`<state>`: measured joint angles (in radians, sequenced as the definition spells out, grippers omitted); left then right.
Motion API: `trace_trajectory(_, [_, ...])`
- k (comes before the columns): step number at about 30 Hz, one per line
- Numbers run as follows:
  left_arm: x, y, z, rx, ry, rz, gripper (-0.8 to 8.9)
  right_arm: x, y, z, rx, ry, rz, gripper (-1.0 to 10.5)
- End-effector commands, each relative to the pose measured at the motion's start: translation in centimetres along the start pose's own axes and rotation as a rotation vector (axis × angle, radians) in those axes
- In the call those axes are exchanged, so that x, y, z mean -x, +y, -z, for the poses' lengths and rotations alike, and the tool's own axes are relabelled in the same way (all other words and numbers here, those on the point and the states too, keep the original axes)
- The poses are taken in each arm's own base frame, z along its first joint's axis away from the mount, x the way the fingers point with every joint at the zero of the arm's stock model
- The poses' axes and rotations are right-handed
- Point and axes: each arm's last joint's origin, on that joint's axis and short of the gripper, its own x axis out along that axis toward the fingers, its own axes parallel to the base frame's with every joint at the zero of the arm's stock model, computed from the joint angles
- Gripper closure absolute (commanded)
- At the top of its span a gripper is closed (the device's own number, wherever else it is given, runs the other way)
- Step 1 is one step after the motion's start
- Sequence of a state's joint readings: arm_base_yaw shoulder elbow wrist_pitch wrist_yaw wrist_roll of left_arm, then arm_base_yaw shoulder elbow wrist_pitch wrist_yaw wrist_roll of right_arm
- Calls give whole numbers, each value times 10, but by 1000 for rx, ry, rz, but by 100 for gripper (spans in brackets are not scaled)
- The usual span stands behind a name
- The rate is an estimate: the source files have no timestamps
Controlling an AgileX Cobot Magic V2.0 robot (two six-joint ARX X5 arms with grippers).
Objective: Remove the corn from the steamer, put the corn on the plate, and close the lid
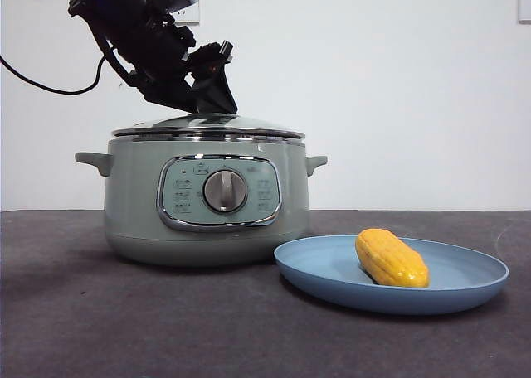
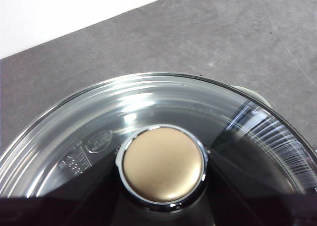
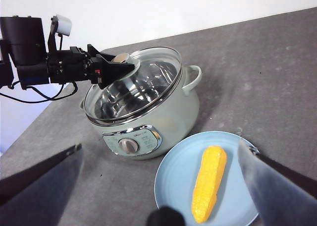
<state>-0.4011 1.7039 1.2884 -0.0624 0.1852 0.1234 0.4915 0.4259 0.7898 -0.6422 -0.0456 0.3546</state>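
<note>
We find the corn (image 1: pixel 392 259) lying on its side in the plate (image 1: pixel 465 295), which rests on the dark worktop (image 1: pixel 75 328) just beside the steamer (image 1: pixel 133 220), to the side of its front panel and dial (image 1: pixel 225 191). The lid (image 1: pixel 241 128) sits on the steamer's rim; from the right wrist view it appears seated all round, though we cannot confirm the far edge. The left gripper (image 3: pixel 117 67) is at the top of the lid, its jaws set to either side of the knob (image 2: pixel 163 164), gripping it. The right gripper (image 3: pixel 163 174) hangs above the plate and worktop, well apart from the steamer, its jaws spread wide with nothing between them and the corn below.
</note>
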Motion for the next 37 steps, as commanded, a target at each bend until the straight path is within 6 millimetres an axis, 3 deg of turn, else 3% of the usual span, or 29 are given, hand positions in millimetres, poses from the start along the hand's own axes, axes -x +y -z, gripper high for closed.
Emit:
trace_trajectory(1, [1,-3,-3,-12,-7,6,822,0,0,0,5,-2,-4,382])
trace_trajectory(17, [-1,-7,1,-9,34,21,822,0,0,0,9,-2,-4,382])
trace_trajectory(23, [-8,-7,13,15,124,34,802,0,0,0,10,-2,-4,382])
trace_trajectory(25, [-7,-8,16,19,148,36,682,0,0,0,11,-2,-4,382])
trace_trajectory(28, [-7,-8,16,19,152,37,354,0,0,0,13,-1,-4,382])
trace_trajectory(29, [-7,-8,16,19,152,37,296,0,0,0,13,-2,-4,382])
trace_trajectory(37, [0,-7,10,17,131,31,286,0,0,1,13,1,-8,382])
